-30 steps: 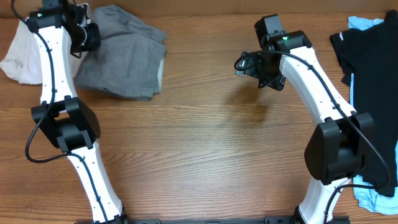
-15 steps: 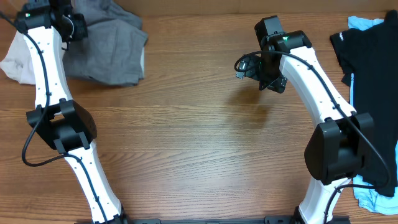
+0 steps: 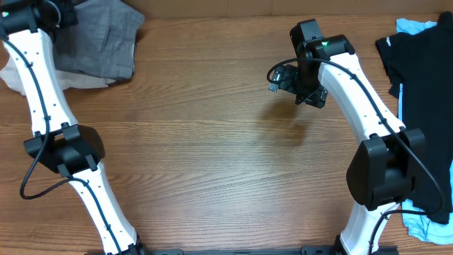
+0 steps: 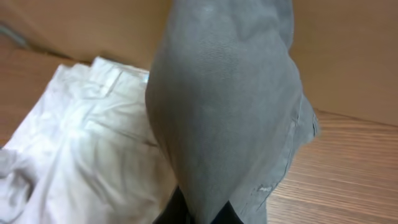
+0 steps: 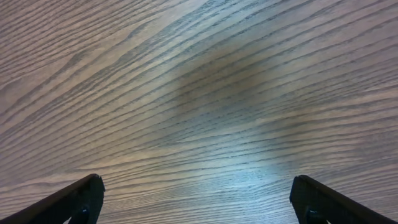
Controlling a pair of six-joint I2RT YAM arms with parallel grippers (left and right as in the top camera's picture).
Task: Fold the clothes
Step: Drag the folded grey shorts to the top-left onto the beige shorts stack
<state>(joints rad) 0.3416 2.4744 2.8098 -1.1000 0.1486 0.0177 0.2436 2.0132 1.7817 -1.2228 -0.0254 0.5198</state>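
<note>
Left gripper (image 4: 198, 210): my jaws pinched on grey shorts (image 4: 224, 112), fabric bunched at far-left table corner, partly over cream shorts (image 4: 81, 149). Right gripper (image 5: 199, 202): my jaws spread wide, holding nothing, over wood table (image 3: 212, 163). Black garment (image 3: 417, 78) lies over light-blue garment (image 3: 412, 27) at right edge.

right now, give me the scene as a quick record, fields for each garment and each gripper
grey shorts: far left corner of the table, bunched, partly over the cream shorts
cream shorts: far left edge, beneath the grey shorts
black garment: right edge, lying over a light-blue garment
left gripper: shut on the grey shorts
right gripper: open, empty, above bare wood right of centre
</note>
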